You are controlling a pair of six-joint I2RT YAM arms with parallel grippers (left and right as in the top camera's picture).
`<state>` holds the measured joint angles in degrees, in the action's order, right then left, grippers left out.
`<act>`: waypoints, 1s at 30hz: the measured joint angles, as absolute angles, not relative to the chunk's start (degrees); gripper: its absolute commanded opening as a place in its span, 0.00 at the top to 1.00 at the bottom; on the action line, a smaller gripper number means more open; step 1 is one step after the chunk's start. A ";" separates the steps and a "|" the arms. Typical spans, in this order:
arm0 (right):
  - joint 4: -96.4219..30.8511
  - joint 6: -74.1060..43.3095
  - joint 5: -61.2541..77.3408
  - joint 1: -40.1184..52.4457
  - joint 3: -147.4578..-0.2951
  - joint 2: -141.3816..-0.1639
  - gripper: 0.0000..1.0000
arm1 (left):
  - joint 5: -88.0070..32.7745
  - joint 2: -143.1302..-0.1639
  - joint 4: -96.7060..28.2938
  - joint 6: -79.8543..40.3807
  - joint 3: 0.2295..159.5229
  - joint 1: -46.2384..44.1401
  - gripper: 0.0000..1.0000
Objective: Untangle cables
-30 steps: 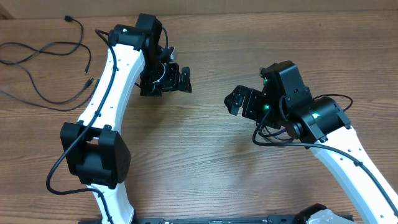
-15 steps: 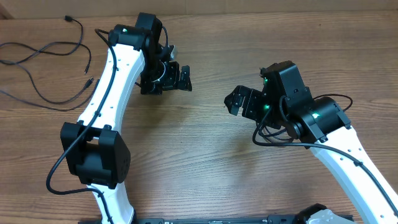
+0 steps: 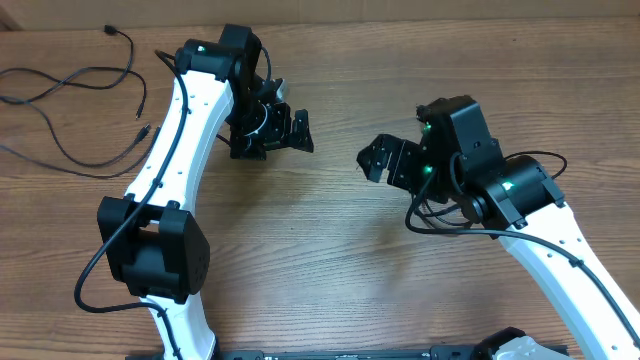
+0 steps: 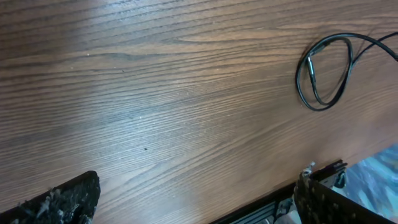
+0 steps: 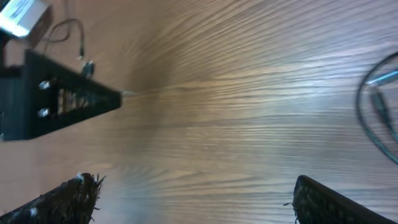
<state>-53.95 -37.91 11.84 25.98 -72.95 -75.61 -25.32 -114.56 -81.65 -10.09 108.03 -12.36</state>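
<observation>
The cables point(image 3: 62, 92) lie as loose thin black strands with small plug ends at the far left of the wooden table, beyond the left arm. A strand with plug ends also shows at the right edge of the right wrist view point(image 5: 380, 106). My left gripper point(image 3: 285, 138) is open and empty above bare wood, well right of the cables; its fingers stand wide apart in the left wrist view point(image 4: 189, 205). My right gripper point(image 3: 373, 162) is open and empty, facing the left gripper across a gap; it also shows in the right wrist view point(image 5: 196, 202).
A black wire loop point(image 4: 323, 74) lies on the wood toward the table's front edge; it is a separate loose cable. A black bracket point(image 5: 59, 102) and another thin wire point(image 5: 71, 31) sit at the left of the right wrist view.
The left gripper has shifted slightly right and down. The right gripper has edged slightly left. The cables have not moved.
</observation>
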 measured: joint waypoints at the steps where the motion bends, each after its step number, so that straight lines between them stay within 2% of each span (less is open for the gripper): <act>1: -53.95 -36.99 12.97 25.98 -72.95 -75.61 0.00 | -25.50 -114.56 -81.67 -10.09 108.03 -12.36 0.20; 4: -55.64 -35.20 13.08 25.17 -73.32 -75.61 0.00 | -25.87 -114.56 -81.69 -10.04 108.03 -12.38 0.18; 5: -57.39 -34.57 12.53 24.23 -73.82 -75.61 0.00 | -25.98 -114.56 -81.71 -10.09 108.03 -12.38 0.15; 7: -61.54 -33.43 10.39 20.78 -75.50 -75.61 0.00 | -25.98 -114.56 -81.67 -10.13 108.03 -12.38 0.01; 8: -63.00 -33.12 9.30 18.81 -76.34 -75.61 0.00 | -26.00 -114.56 -81.67 -10.17 108.03 -12.38 0.00; 10: -65.71 -32.53 5.93 12.84 -78.22 -75.61 0.00 | -26.09 -114.56 -81.69 -10.11 108.03 -12.38 0.00; 12: -68.05 -32.25 3.22 7.94 -78.76 -75.61 0.00 | -26.15 -114.56 -81.52 -10.09 108.03 -12.47 0.07; 14: -71.11 -31.97 0.73 3.09 -78.76 -75.64 0.00 | -26.13 -114.56 -81.19 -10.07 108.03 -12.73 0.09; 16: -72.95 -31.70 -1.13 -1.08 -78.76 -75.66 0.00 | -26.15 -114.56 -80.95 -10.09 108.03 -13.13 0.05; 20: -75.07 -31.51 -4.32 -7.79 -78.76 -75.66 0.00 | -26.17 -114.56 -80.93 -10.09 108.03 -13.41 0.05; 21: -75.40 -31.48 -5.19 -9.47 -78.76 -75.66 0.00 | -26.17 -114.56 -80.93 -10.09 108.03 -13.41 0.00; 30: -72.62 -31.46 -4.47 -22.61 -74.78 -78.02 0.00 | -26.15 -114.56 -80.93 -10.09 108.03 -13.41 0.00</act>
